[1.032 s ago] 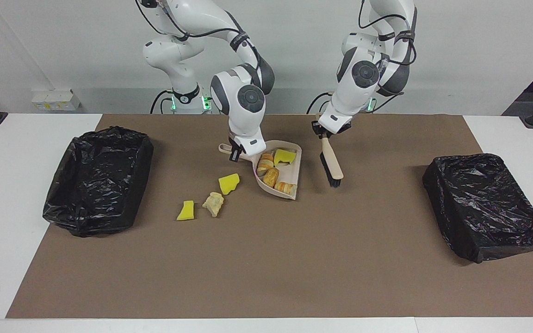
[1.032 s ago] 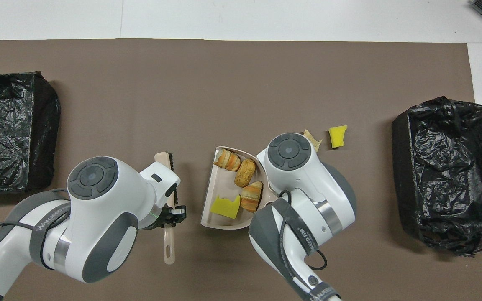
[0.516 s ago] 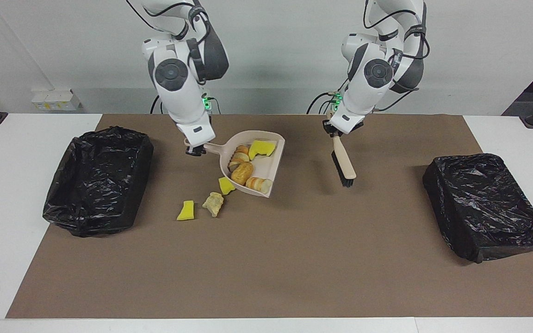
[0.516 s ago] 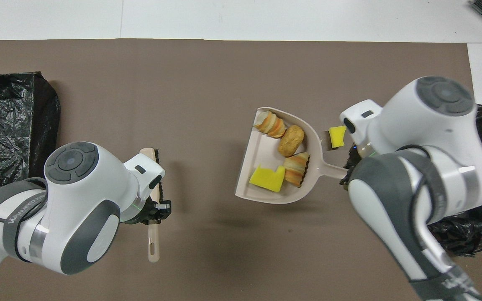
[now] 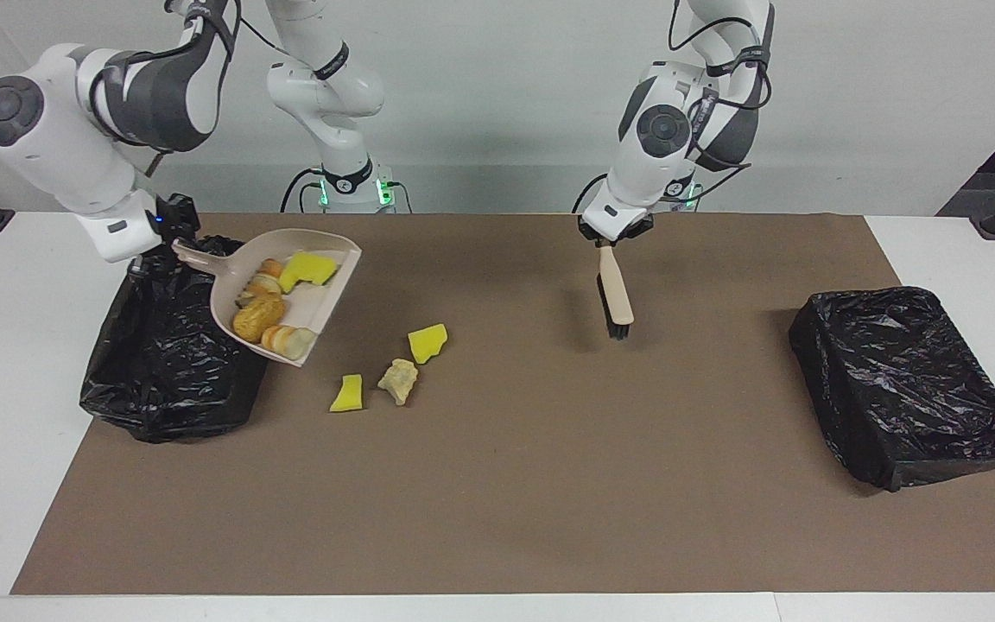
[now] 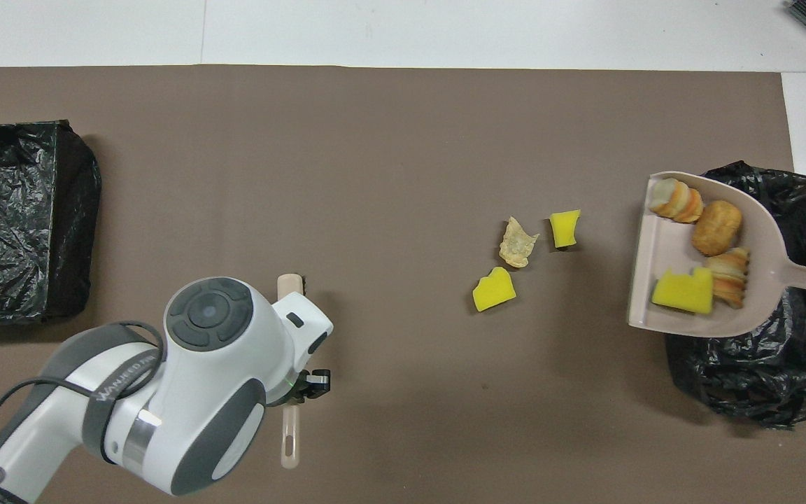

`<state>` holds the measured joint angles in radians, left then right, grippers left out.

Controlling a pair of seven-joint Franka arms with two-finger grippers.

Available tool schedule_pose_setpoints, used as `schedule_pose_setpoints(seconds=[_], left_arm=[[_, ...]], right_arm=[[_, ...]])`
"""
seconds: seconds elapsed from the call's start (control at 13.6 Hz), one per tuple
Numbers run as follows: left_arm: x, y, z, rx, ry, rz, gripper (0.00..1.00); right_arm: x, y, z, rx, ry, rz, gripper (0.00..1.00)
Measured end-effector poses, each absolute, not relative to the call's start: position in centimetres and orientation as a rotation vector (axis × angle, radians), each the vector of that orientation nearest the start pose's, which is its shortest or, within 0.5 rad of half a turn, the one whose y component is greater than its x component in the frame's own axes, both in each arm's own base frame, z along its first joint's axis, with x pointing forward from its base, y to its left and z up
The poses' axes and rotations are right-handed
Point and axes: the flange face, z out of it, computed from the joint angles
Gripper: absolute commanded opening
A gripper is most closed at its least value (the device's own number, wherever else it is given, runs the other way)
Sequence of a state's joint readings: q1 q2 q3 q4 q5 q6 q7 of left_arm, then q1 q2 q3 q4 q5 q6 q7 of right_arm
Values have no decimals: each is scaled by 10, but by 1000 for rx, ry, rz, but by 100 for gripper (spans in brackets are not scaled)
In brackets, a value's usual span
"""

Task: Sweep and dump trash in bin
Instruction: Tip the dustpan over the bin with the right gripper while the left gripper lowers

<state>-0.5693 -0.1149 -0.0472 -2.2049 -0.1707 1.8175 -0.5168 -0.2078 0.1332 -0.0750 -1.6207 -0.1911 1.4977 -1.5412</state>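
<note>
Trash point(image 5: 277, 302) in dustpan point(image 5: 312, 302) gripped by right tool point(image 5: 171, 246) over bin point(image 5: 165, 363); left tool point(image 5: 605, 244) clasping brush point(image 5: 616, 298).

Pale pink dustpan point(image 5: 325, 285), yellow sponge chunks point(image 5: 427, 343), golden-brown bread lumps point(image 5: 257, 320), black bin bags point(image 5: 903, 380), brown mat point(image 5: 549, 484), beige brush point(image 5: 616, 298).

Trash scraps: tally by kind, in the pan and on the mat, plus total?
Yellow sponge chunks: 3, one in the dustpan, two on the mat.
Bread-like lumps: 3, all in the dustpan.
Pale beige lump: 1, on the mat.
Total: 7
</note>
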Motion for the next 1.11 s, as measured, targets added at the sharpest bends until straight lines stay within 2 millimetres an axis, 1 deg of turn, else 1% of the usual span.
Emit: schedule_pose_setpoints(seconds=[0.07,0.22,0.29,0.37,0.44,0.52,0.66,0.74,0.81,0.96,1.03,1.11], left_arm=[[369,-298,405,-3079,57,495,0],[347,-313,389,-3065,72,524,0],[337,-319,382,-3068,68,540,0],[327,-326,375,-3074,53,542,0],[319,-333,370,-3077,39,530,0],[309,-341,365,-3081,33,510,0],[288,-355,351,-3097,9,468,0],[282,-357,346,-3101,1,457,0],[281,-357,344,-3103,-5,452,0],[283,-355,344,-3106,-17,450,0],[284,-354,344,-3107,-22,451,16],[285,-354,344,-3107,-25,451,99]], right_arm=[[545,-207,525,-2458,-1842,556,0],[544,-251,533,-2533,-1927,663,0],[544,-267,537,-2565,-1966,710,0],[545,-275,539,-2580,-2004,759,0],[548,-275,540,-2579,-2051,814,0],[553,-271,539,-2562,-2112,872,0],[566,-248,532,-2499,-2234,995,0],[572,-236,527,-2472,-2282,1061,0],[576,-226,518,-2442,-2328,1120,0],[577,-214,496,-2364,-2376,1201,0],[576,-210,490,-2341,-2384,1216,0],[576,-208,488,-2331,-2388,1221,0]])
